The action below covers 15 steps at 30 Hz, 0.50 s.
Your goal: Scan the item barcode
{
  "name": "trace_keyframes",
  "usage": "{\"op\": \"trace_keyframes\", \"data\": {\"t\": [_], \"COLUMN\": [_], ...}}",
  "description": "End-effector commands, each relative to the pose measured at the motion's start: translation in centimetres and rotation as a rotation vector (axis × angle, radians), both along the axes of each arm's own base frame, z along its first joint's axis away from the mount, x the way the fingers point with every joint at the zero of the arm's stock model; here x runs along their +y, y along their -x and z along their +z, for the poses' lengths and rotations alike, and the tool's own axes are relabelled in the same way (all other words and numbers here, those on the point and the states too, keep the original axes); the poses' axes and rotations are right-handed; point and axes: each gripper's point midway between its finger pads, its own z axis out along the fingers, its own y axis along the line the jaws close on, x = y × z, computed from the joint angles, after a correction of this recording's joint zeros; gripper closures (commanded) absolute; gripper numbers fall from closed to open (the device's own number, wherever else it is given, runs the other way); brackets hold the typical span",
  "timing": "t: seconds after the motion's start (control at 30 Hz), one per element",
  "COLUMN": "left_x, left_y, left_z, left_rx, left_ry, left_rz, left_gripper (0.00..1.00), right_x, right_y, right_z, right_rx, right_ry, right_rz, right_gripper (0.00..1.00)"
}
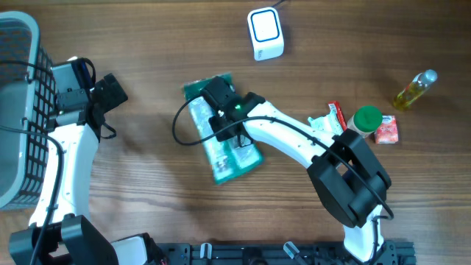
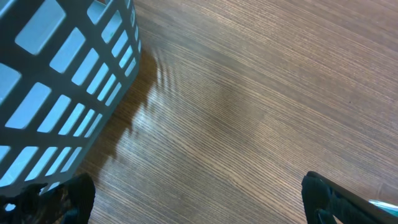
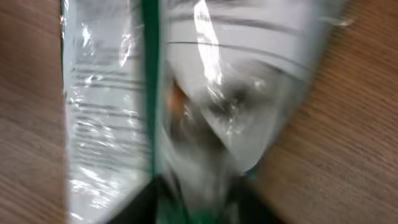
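A clear and green plastic packet [image 1: 221, 151] lies flat near the middle of the wooden tabletop [image 1: 147, 44], its long side running diagonally from upper left to lower right. The right end effector [image 1: 213, 92] sits over the packet's upper end. The overhead view does not show whether it grips the film. In the right wrist view the packet fills the middle of the frame, with a dark green stripe running down glossy film. There are rows of fine dark print on it, but they are too blurred to read. No brand name or barcode can be made out. How far apart the right fingers stand I cannot tell.

The white scanner [image 1: 265, 33], with a blue-edged window on top, stands well apart from the packet, near the far edge.

The left end effector [image 1: 112, 90] hovers just beside the grey mesh basket [image 1: 15, 110]. Its fingers [image 2: 68, 196] are spread wide, with only bare wood between them.

On the right are a bottle of yellow oil [image 1: 414, 90], a green-lidded jar [image 1: 366, 119], a red sachet [image 1: 337, 114] and a small pink carton [image 1: 387, 131]. Their labels are too small to read.
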Motion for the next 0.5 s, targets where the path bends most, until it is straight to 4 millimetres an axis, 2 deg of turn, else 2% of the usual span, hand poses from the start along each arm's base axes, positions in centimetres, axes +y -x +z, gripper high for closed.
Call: {"op": "trace_keyframes", "data": {"t": [0.0,0.03,0.13,0.3,0.47], "left_x": [0.2,0.2,0.2,0.2,0.2], "left_y": [-0.2,-0.2,-0.2,-0.2,-0.2], "left_z": [0.9,0.9,0.9,0.9,0.9], "left_rx": [-0.021,-0.021,-0.021,-0.021,-0.021], "left_ry": [-0.012,-0.012,-0.012,-0.012,-0.012], "left_rz": [-0.006,-0.006,-0.006,-0.006,-0.006], "left_gripper": [0.00,0.00,0.00,0.00,0.00], "right_x": [-0.2,-0.5,-1.8,-0.3,0.9], "right_y": [-0.6,-0.2,1.4,3.9,5.9], "right_z": [0.7,0.5,-0.2,-1.5,-5.3], "right_rx": [-0.027,-0.010,0.055,0.166,0.210], "right_ry": [-0.010,0.006,0.059,0.018,0.072], "right_rz": [-0.031,-0.032,-0.030,-0.056,-0.010], "right_gripper": [0.23,0.17,0.11,0.09,0.09]}}
